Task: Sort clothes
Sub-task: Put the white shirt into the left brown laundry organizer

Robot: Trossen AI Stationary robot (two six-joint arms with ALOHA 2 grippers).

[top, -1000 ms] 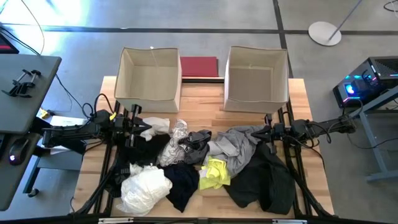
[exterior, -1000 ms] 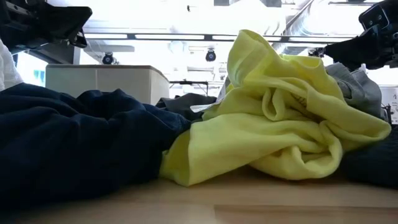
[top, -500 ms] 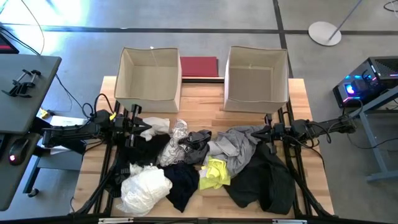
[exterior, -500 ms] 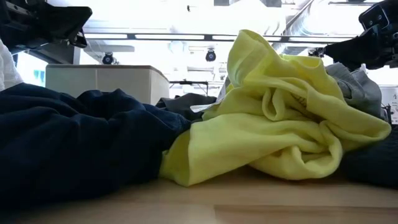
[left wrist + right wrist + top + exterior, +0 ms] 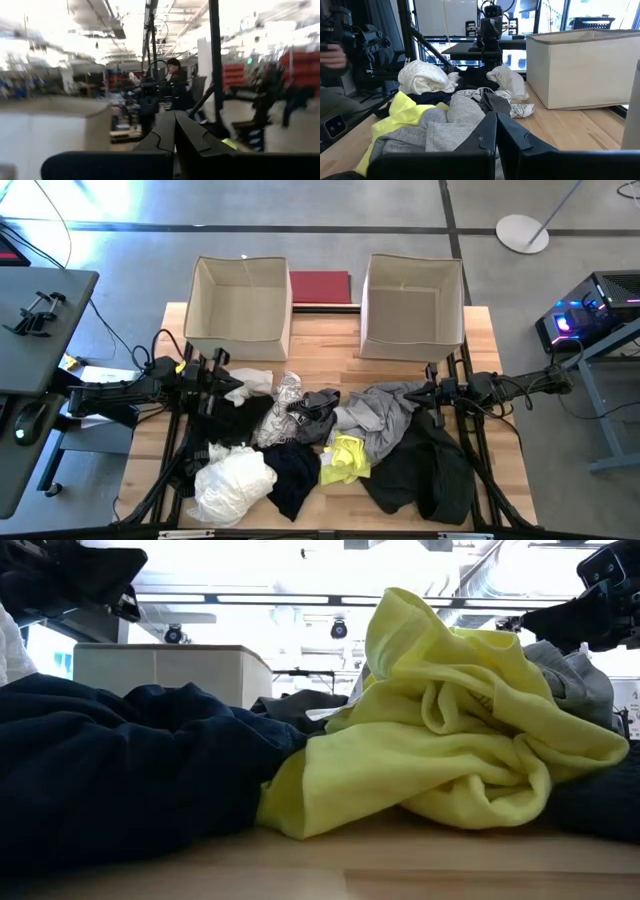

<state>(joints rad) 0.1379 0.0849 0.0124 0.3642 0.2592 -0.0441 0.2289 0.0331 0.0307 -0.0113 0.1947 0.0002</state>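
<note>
Clothes lie heaped across the middle and near part of the wooden bench; a white bundle sits at the near left, a dark navy piece beside it, a neon yellow garment next to that, a grey garment touching the yellow one, and a large black garment at the near right; two beige fabric boxes stand at the far edge, left box and right box, with a dark red board between them; the left tool hangs over the pile's left end, fingers together, gripping nothing; the right tool hangs above the grey garment, fingers likewise pressed together and empty.
</note>
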